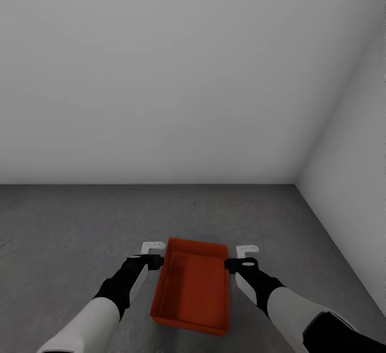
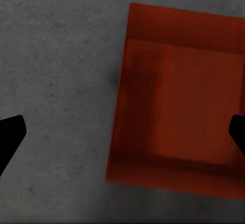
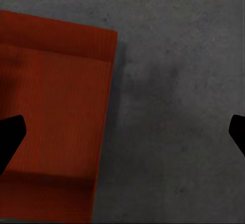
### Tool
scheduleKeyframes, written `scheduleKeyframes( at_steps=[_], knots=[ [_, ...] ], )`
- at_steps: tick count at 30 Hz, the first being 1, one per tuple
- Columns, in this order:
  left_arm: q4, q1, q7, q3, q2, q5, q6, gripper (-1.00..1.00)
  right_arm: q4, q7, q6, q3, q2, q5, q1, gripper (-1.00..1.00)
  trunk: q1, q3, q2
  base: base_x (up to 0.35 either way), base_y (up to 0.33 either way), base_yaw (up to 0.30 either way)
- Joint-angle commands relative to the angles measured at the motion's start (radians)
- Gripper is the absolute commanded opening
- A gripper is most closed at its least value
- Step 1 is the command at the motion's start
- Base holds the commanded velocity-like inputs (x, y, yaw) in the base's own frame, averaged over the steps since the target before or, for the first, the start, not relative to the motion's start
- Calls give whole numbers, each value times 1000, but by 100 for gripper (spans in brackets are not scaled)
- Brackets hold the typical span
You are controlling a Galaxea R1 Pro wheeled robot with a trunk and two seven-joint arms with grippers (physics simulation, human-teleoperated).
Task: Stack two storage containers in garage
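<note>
**Bin down, hands off: risk of a knock**

The orange-red open-top plastic bin (image 1: 193,288) lies on the dark grey concrete floor (image 1: 69,224) between my left gripper (image 1: 153,247) and right gripper (image 1: 247,249); both spread wide, holding nothing; lifting carelessly, I could clip its walls.

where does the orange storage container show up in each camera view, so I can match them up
Head view: storage container low at centre, between the left gripper and right gripper.
Left wrist view: container on the picture's right half.
Right wrist view: container on the picture's left half.
Shared landmark: the grey concrete floor beneath it.
</note>
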Motion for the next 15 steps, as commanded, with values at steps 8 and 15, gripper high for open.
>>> scheduleKeyframes(
  at_steps=[8, 15],
  knots=[
    [0, 0, 1, 2, 0, -4, 2, 100, -2, -7, 7, 8, -1, -5, 0, 100, 0, 0, 0, -138, 0, 0],
    [-1, 0, 0, 2, 1, -4, -1, 100, -2, -7, 7, 9, -1, -5, 0, 100, 0, 0, 0, -7, 0, 0]
  ],
)
